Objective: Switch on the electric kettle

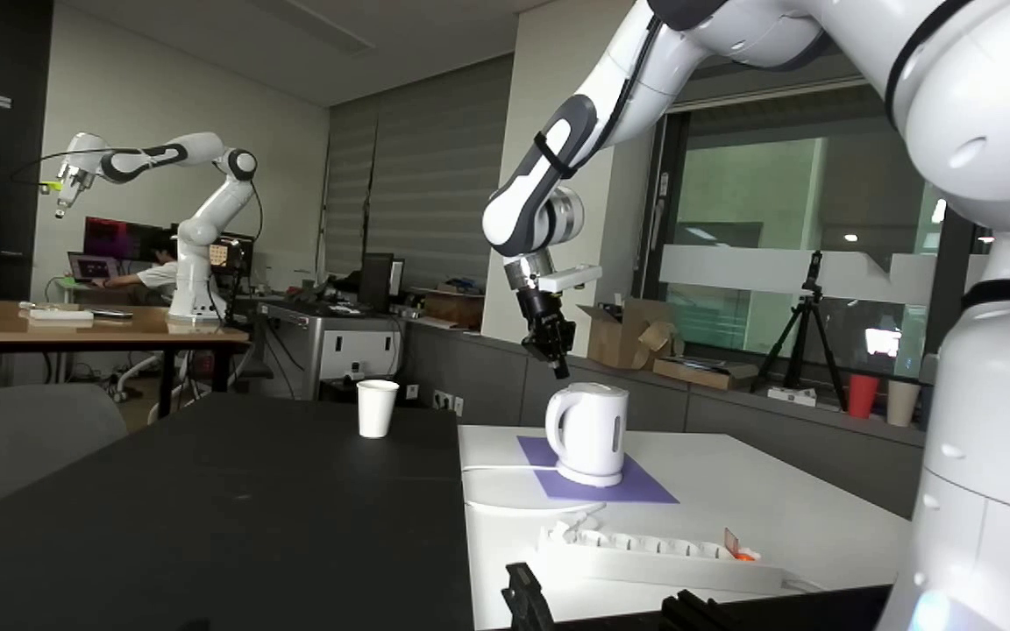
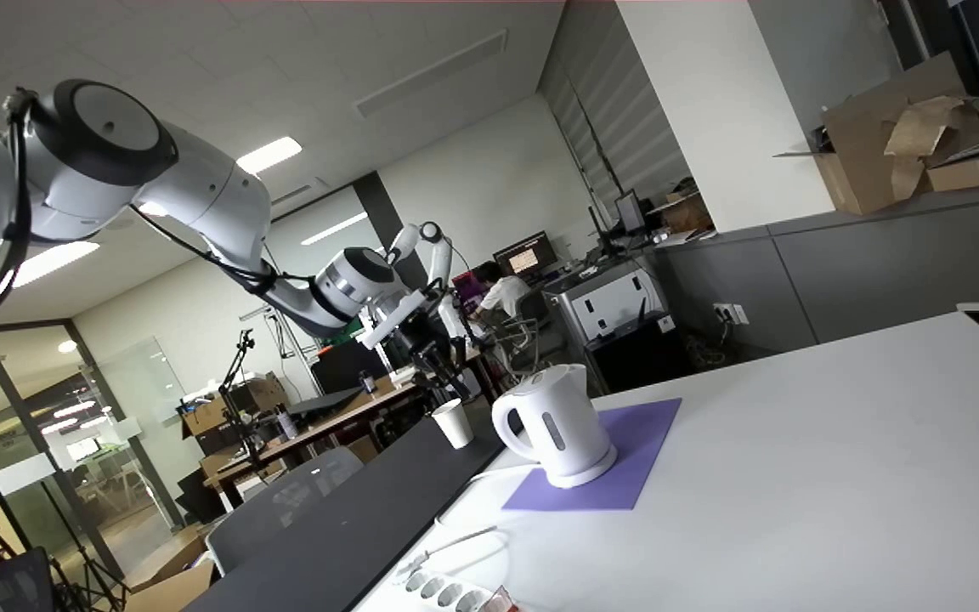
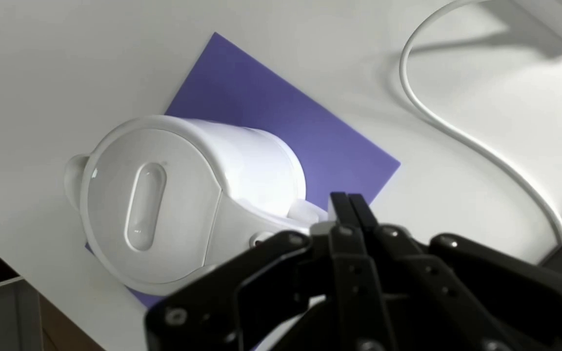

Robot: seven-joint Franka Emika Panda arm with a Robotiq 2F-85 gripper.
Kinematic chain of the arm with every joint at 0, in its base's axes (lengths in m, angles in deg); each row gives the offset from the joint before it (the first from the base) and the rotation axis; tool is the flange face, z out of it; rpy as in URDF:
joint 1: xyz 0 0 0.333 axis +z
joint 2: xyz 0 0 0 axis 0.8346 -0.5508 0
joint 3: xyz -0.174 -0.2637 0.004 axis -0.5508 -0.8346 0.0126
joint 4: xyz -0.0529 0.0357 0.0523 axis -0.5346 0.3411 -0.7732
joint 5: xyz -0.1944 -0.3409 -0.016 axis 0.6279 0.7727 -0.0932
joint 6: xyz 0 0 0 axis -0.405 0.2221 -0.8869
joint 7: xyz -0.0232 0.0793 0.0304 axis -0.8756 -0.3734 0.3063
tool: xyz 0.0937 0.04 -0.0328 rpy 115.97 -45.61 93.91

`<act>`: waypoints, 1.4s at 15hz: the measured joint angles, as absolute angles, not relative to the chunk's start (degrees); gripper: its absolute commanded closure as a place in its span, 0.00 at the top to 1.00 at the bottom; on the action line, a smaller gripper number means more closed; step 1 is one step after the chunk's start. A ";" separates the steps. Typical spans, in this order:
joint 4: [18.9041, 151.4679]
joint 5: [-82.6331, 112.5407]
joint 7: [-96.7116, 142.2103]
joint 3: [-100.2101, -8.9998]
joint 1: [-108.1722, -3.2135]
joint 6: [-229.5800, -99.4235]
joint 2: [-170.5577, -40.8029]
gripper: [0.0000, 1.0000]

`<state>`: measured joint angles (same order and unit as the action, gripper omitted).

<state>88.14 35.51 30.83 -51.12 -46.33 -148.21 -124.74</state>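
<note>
The hand (image 3: pixel 349 196) hangs above the electric kettle (image 3: pixel 183 190), toward its handle (image 1: pixel 551 427).

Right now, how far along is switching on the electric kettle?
Done: the electric kettle stands upright on the purple mat, and the wrist view shows the fingers shut with nothing between them. In hand: the reach, it seems, unfinished; in an exterior view they hang near the handle, with a gap. Left: probably moving in and pressing the switch, which I cannot make out; no contact shows.
</note>
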 measured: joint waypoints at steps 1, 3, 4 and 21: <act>88.14 35.51 30.83 -51.12 -46.33 -148.21 -124.74 0.00; 88.24 35.51 30.80 -51.09 -46.31 -148.26 -124.82 0.00; 88.35 35.64 30.53 -51.11 -46.27 -148.62 -124.96 0.00; 92.47 46.87 13.09 -56.76 -41.81 -160.03 -126.60 0.00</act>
